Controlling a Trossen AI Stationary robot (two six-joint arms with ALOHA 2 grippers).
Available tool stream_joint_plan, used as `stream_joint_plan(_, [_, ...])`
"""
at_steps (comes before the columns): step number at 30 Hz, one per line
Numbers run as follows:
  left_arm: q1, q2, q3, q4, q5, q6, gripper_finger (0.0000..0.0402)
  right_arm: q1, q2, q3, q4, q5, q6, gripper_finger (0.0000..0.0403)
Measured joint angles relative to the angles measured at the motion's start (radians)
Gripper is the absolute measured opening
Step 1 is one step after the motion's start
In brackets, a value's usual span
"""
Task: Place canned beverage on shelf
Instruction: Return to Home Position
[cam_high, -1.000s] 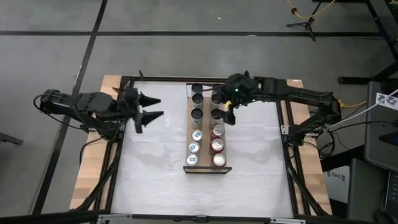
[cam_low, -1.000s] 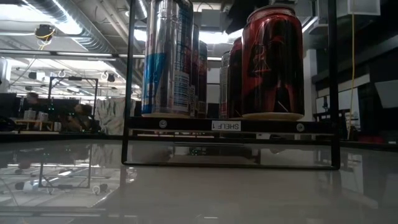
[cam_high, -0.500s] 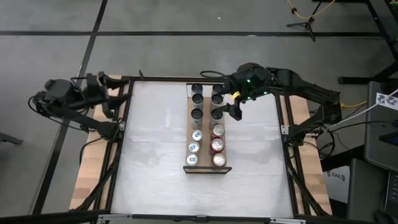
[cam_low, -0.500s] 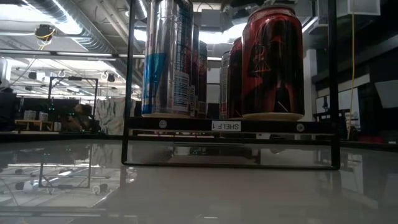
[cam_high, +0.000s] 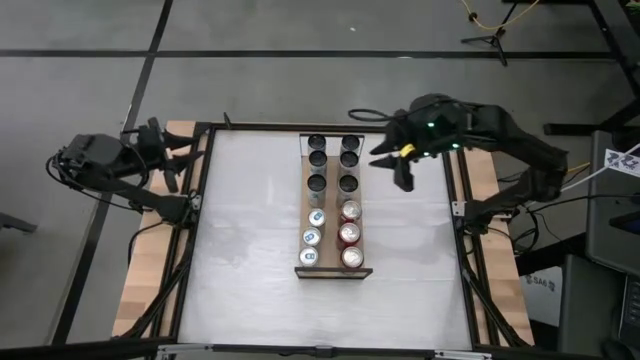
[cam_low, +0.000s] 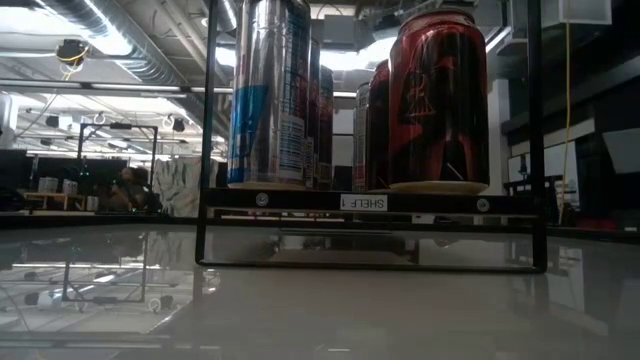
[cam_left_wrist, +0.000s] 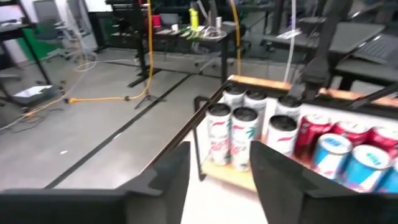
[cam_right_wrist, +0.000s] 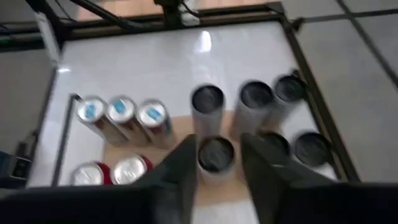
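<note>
Beside shelf (cam_high: 334, 272) of cans (cam_high: 349, 235), right jaws spread, empty, left jaws spread, empty

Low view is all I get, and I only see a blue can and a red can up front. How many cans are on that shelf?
Observer: Twelve cans stand on the shelf, in two rows of six.
Operator: Where are the robot's hands?
Observer: The right gripper hangs open off to the right of the back cans, touching none.
Operator: And the other one?
Observer: The left gripper is open at the left edge of the table, well away from the shelf.
</note>
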Motion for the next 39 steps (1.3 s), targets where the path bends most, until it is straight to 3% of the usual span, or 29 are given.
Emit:
stream_joint_plan(6, [0.000, 0.000, 0.000, -0.050, -0.035, 0.002, 0.0087, -0.001, -0.089, -0.015, -0.090, 0.104, -0.003, 0.0010])
stream_joint_plan(14, [0.000, 0.000, 0.000, -0.106, 0.038, -0.084, 0.0005, -0.001, -0.293, -0.256, -0.042, 0.108, 0.002, 0.0041])
stream_joint_plan(24, [0.000, -0.013, -0.001, -0.107, 0.039, -0.075, 0.0002, -0.001, -0.613, -0.751, 0.331, 0.100, 0.014, 0.0043])
stream_joint_plan(32, [0.000, -0.107, -0.007, -0.101, 0.004, -0.058, 0.0000, -0.001, -0.849, -0.999, 0.496, 0.100, 0.075, 0.0043])
stream_joint_plan(39, [0.000, -0.258, -0.217, 0.059, 0.018, -0.057, 0.0000, -0.001, -1.030, -1.138, 0.552, 0.099, 0.191, 0.0043])
